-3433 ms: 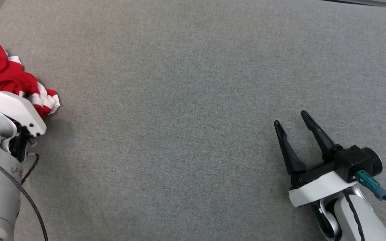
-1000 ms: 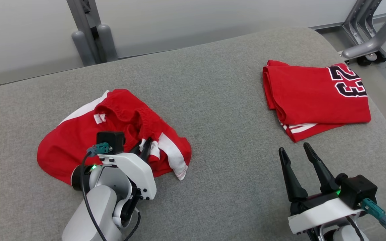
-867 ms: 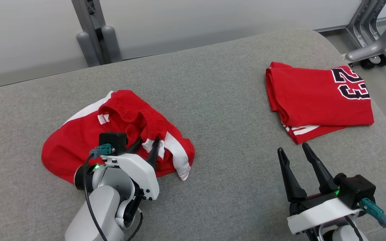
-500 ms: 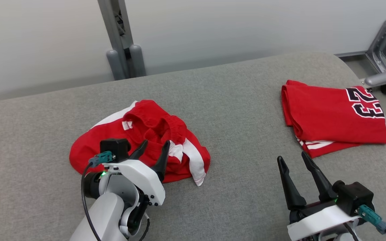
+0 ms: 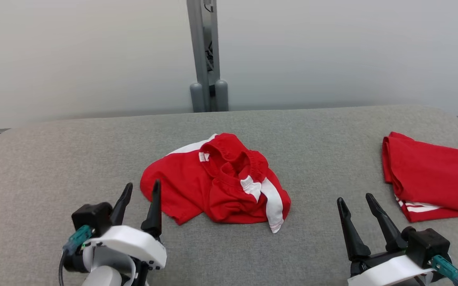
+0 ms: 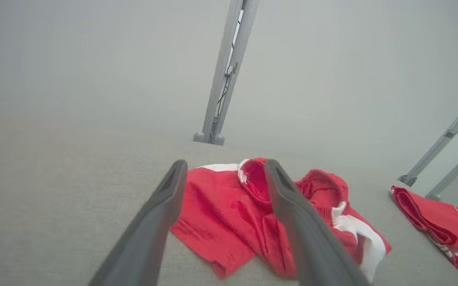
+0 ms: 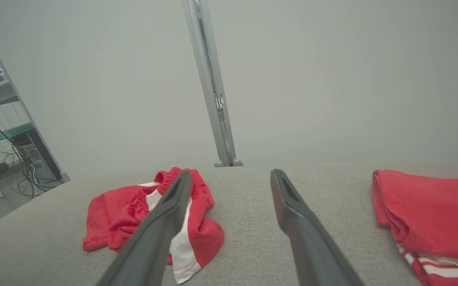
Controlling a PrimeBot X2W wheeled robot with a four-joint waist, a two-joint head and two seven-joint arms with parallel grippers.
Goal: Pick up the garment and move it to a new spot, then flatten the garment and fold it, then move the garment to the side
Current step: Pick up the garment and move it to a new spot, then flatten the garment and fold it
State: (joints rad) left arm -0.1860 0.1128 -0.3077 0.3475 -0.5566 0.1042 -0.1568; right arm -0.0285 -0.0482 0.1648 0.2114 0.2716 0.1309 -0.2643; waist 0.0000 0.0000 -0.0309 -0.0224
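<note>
The garment (image 5: pixel 213 186) lies crumpled in the middle of the grey padded table (image 5: pixel 74 159). It is red with a white side stripe and a gathered elastic band, and nothing holds it. My left gripper (image 5: pixel 142 184) stands open just near and left of it, fingers apart and empty. In the left wrist view the garment (image 6: pixel 229 210) lies just beyond the spread left gripper (image 6: pixel 226 163). My right gripper (image 5: pixel 354 198) is open and empty at the lower right, clear of the cloth. The right wrist view has the garment (image 7: pixel 121 214) to the left of the right gripper (image 7: pixel 231 172).
A folded red shirt with a black "23" (image 5: pixel 431 174) lies at the table's right end, also seen as a folded shirt (image 6: pixel 443 222) and a folded shirt (image 7: pixel 431 210). A grey metal post (image 5: pixel 205 55) rises behind the table's far edge. A shelf with cables (image 7: pixel 6 131) stands off the left end.
My left gripper opened, let go of the garment and drew back to its near left. The camera swung, shifting the whole picture. The right gripper stayed open.
</note>
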